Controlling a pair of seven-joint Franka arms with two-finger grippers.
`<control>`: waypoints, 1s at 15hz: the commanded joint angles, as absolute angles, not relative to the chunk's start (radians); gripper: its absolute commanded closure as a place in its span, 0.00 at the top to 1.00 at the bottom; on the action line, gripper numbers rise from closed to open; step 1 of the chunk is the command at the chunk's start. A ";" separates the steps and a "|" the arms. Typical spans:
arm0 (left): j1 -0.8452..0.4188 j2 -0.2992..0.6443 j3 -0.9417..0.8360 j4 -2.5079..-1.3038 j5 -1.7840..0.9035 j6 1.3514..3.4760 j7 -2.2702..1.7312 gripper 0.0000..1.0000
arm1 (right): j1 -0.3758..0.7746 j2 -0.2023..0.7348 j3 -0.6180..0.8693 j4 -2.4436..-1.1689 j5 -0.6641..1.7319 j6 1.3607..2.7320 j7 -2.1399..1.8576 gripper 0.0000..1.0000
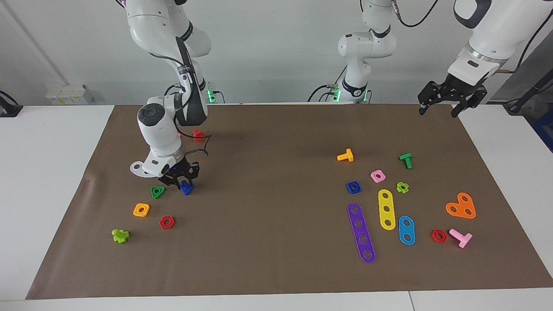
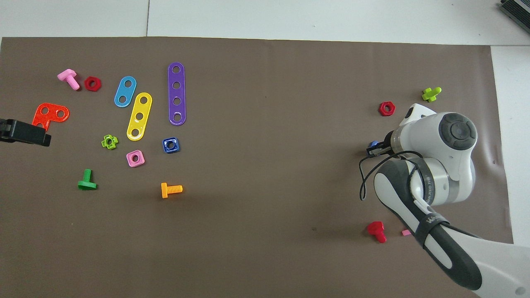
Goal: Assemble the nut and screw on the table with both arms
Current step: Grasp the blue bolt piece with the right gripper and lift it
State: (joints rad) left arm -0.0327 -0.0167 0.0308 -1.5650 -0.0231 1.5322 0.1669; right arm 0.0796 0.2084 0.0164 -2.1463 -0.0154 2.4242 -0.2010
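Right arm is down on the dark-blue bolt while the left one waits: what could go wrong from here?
1. The right hand is down at the dark-blue bolt on the brown mat; a grip on its small triangular head may slip.
2. The green triangular nut lies close beside it and could get knocked.
3. The blue square nut sits among the pink square nut and purple strip; the waiting left hand may disturb them.
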 commanded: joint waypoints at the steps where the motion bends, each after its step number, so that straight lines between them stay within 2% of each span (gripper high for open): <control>1: -0.026 -0.046 0.025 -1.597 -0.009 1.532 0.158 1.00 | 0.067 0.206 0.023 -2.163 0.006 2.454 -0.239 0.35; 2: -0.026 -0.046 0.026 -1.597 -0.009 1.532 0.158 1.00 | 0.066 0.206 0.023 -2.163 0.006 2.454 -0.238 0.26; 3: -0.026 -0.046 0.025 -1.597 -0.009 1.532 0.158 1.00 | 0.066 0.206 0.023 -2.163 0.006 2.454 -0.233 0.00; 8: -0.026 -0.046 0.025 -1.597 -0.009 1.532 0.158 1.00 | 0.069 0.207 0.021 -2.149 0.005 2.434 -0.218 0.00; 10: -0.026 -0.046 0.025 -1.597 -0.009 1.532 0.158 1.00 | 0.069 0.190 0.021 -2.117 0.006 2.383 -0.197 0.00; 12: -0.026 -0.046 0.025 -1.597 -0.009 1.532 0.158 1.00 | 0.075 0.166 0.021 -2.030 0.005 2.272 -0.138 0.00; 15: -0.026 -0.046 0.026 -1.597 -0.009 1.532 0.158 1.00 | 0.101 0.178 0.028 -1.867 0.005 2.122 -0.049 0.00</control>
